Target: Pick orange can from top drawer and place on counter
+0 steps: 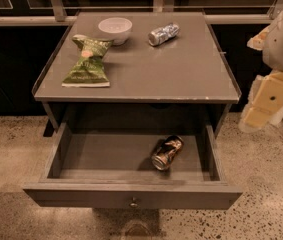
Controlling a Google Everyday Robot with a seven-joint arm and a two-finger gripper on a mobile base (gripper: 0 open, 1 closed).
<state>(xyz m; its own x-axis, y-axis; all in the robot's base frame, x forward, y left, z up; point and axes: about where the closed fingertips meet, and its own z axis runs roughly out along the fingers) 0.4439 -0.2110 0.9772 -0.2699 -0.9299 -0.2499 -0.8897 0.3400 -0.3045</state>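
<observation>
Dark orange can (167,153) is lying on its side in the open drawer (131,196); gripper (263,104) is hovering right of the counter (181,74), open and empty.

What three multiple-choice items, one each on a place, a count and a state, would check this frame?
1. Where is the orange can?
A. on the counter
B. in the top drawer
C. in the gripper

2. How many things rest on the counter?
A. one
B. two
C. three

3. How is the top drawer?
A. pulled open
B. shut
C. taken out and set on the floor

Answers:
1 B: the can lies on its side on the drawer floor, and the gripper hangs off the counter's right side, apart from it.
2 C: a white bowl, a green snack bag and a silver-and-blue can.
3 A: its inside shows in front of the counter.
</observation>
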